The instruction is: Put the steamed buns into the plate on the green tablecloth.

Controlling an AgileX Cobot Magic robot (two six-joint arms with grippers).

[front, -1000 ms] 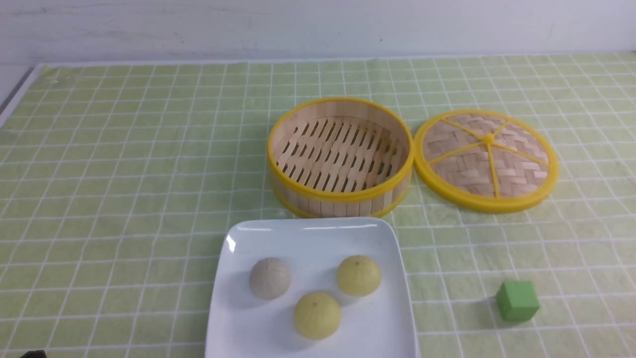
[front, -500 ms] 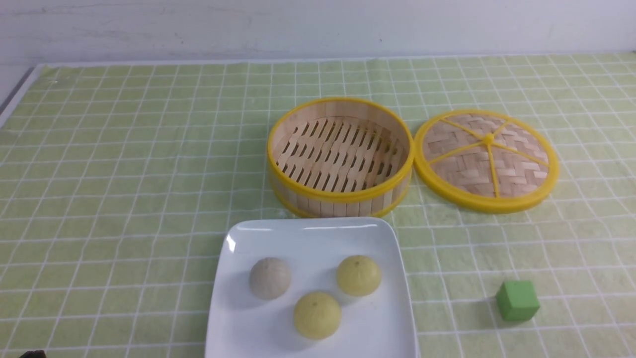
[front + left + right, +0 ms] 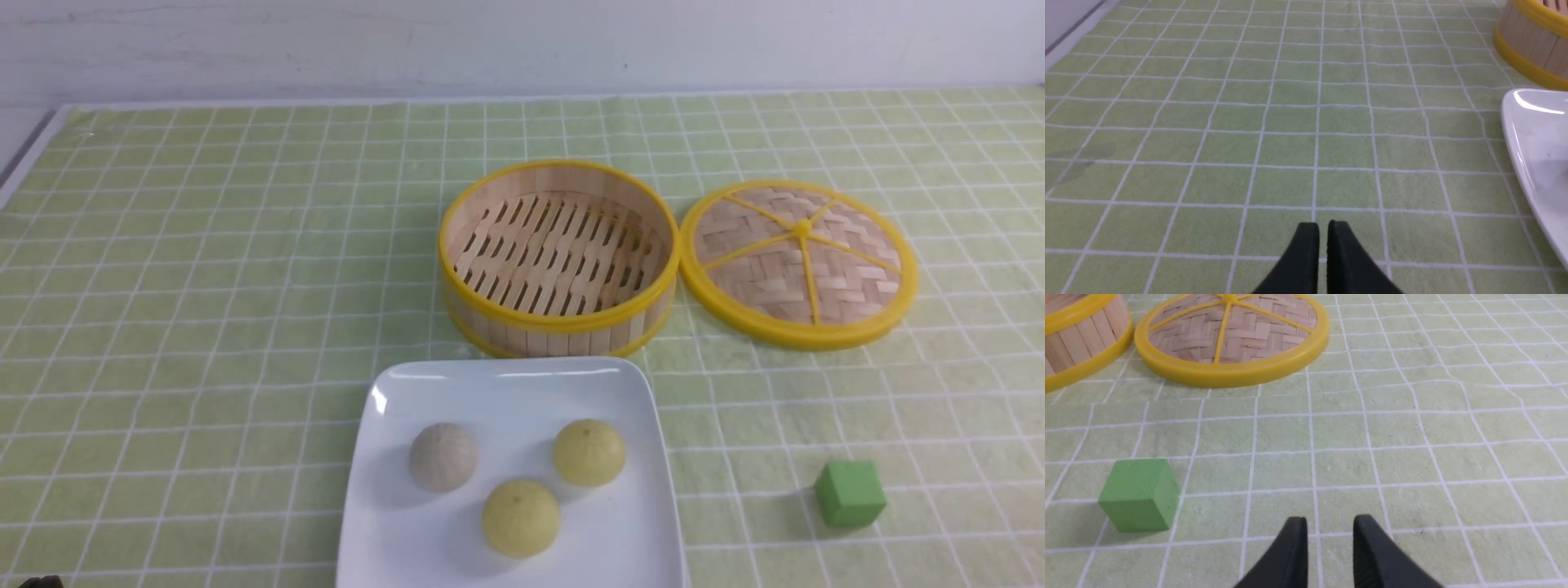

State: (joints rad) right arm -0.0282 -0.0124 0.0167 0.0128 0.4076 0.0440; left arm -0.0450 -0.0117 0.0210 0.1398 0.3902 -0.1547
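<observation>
All three small round dome-shaped steamed buns (image 3: 520,469) sit inside the glossy white square plate (image 3: 645,408), which lies beside the near-closed, empty left gripper (image 3: 1323,226), nearer than the part-open, empty right gripper (image 3: 1329,521).

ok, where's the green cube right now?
Front view: the green cube sits on the tablecloth, on the robot's right, right of the plate and nearer than the lid.
</observation>
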